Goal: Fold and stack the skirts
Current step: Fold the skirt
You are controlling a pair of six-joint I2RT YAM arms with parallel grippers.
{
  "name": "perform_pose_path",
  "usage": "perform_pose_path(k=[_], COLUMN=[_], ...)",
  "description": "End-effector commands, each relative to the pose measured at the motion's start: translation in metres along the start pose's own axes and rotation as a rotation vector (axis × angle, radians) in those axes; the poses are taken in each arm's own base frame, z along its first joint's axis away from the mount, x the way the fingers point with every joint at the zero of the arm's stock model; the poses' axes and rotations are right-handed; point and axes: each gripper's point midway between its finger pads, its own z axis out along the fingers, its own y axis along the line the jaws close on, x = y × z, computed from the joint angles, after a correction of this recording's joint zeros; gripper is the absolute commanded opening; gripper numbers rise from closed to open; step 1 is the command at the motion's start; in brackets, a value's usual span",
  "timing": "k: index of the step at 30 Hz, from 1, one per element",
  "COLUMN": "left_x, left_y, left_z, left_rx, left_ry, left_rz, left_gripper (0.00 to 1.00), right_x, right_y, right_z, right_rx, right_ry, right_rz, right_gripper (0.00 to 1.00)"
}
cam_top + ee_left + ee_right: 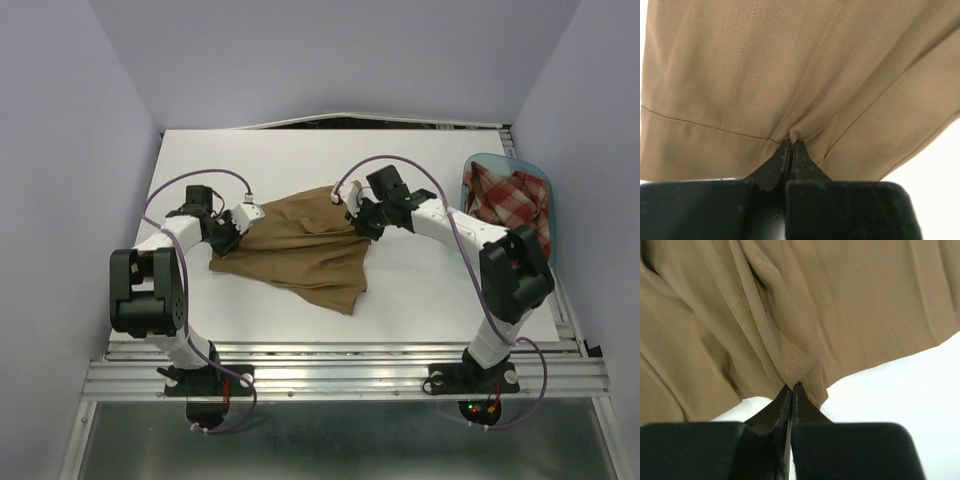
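Note:
The tan-brown skirt [300, 245] lies spread in the middle of the white table, stretched between both arms. My left gripper [226, 236] is shut on its left edge; in the left wrist view [792, 141] the jaws pinch a fold at a stitched hem of the skirt [790, 65]. My right gripper [362, 222] is shut on its right edge; in the right wrist view [792, 388] the jaws pinch a bunched fold of the skirt [805, 300]. The red-and-cream plaid skirt [510, 200] lies crumpled in the blue tub at the right.
The translucent blue tub [478, 165] stands at the table's right edge, close behind the right arm. The white table [420, 290] ends at a metal rail in front. Purple cables loop over both arms.

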Motion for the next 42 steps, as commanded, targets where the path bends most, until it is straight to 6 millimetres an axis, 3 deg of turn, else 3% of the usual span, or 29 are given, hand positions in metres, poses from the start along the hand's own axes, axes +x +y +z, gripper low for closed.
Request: perform_pose_path(k=[1, 4, 5, 8, 9, 11, 14, 16, 18, 20, 22, 23, 26, 28, 33, 36, 39, 40, 42], left_x=[-0.023, -0.055, -0.072, -0.095, -0.111, -0.122, -0.127, -0.122, -0.102, -0.086, -0.06, -0.045, -0.018, 0.018, 0.069, 0.081, 0.082, 0.081, 0.071], left_y=[0.04, 0.066, 0.079, 0.09, 0.1, 0.101, 0.093, 0.086, 0.072, 0.063, 0.047, 0.036, 0.01, -0.02, -0.038, -0.038, -0.033, -0.033, -0.021], left_z=[-0.008, -0.024, -0.036, -0.06, -0.078, -0.097, -0.117, -0.125, -0.116, -0.113, -0.098, -0.09, -0.077, -0.056, -0.028, -0.019, -0.014, -0.013, -0.011], left_rx=[-0.1, -0.15, -0.173, -0.192, -0.228, -0.24, -0.249, -0.268, -0.245, -0.246, -0.205, -0.163, -0.067, 0.011, 0.072, 0.106, 0.12, 0.12, 0.088], left_ry=[-0.039, -0.102, -0.131, -0.157, -0.189, -0.199, -0.199, -0.183, -0.141, -0.1, -0.041, -0.017, 0.032, 0.1, 0.248, 0.295, 0.313, 0.31, 0.286], left_rz=[-0.066, -0.07, -0.069, -0.06, -0.039, -0.006, 0.031, 0.071, 0.081, 0.118, 0.112, 0.105, 0.088, 0.052, 0.011, -0.046, -0.08, -0.095, -0.124], left_gripper=[0.0, 0.0, 0.0, 0.0, 0.0, 0.0, 0.0, 0.0, 0.0, 0.0, 0.0, 0.0, 0.0, 0.0, 0.0, 0.0, 0.0, 0.0, 0.0], right_x=[-0.034, -0.048, -0.06, -0.078, -0.094, -0.11, -0.114, -0.113, -0.11, -0.089, -0.074, -0.057, -0.035, -0.008, 0.028, 0.046, 0.056, 0.052, 0.065], right_y=[-0.04, -0.055, -0.066, -0.072, -0.075, -0.071, -0.055, -0.033, -0.011, 0.019, 0.04, 0.059, 0.081, 0.1, 0.105, 0.104, 0.091, 0.084, 0.057], right_z=[-0.011, -0.016, -0.025, -0.04, -0.05, -0.067, -0.08, -0.079, -0.081, -0.064, -0.055, -0.045, -0.028, -0.011, 0.023, 0.041, 0.058, 0.062, 0.071], right_rx=[0.141, 0.189, 0.22, 0.232, 0.237, 0.216, 0.154, 0.089, 0.036, -0.038, -0.086, -0.141, -0.191, -0.235, -0.249, -0.232, -0.161, -0.14, -0.088], right_ry=[-0.052, -0.068, -0.091, -0.115, -0.148, -0.183, -0.19, -0.193, -0.192, -0.138, -0.111, -0.074, -0.025, 0.028, 0.118, 0.178, 0.218, 0.212, 0.237], right_rz=[0.018, 0.009, 0.006, -0.001, -0.007, 0.007, 0.043, 0.06, 0.066, 0.063, 0.063, 0.066, 0.06, 0.08, 0.126, 0.17, 0.186, 0.183, 0.225], right_gripper=[0.01, 0.01, 0.01, 0.01, 0.01, 0.01, 0.01, 0.01, 0.01, 0.01, 0.01, 0.01, 0.01, 0.01, 0.01, 0.01, 0.01, 0.01, 0.01])
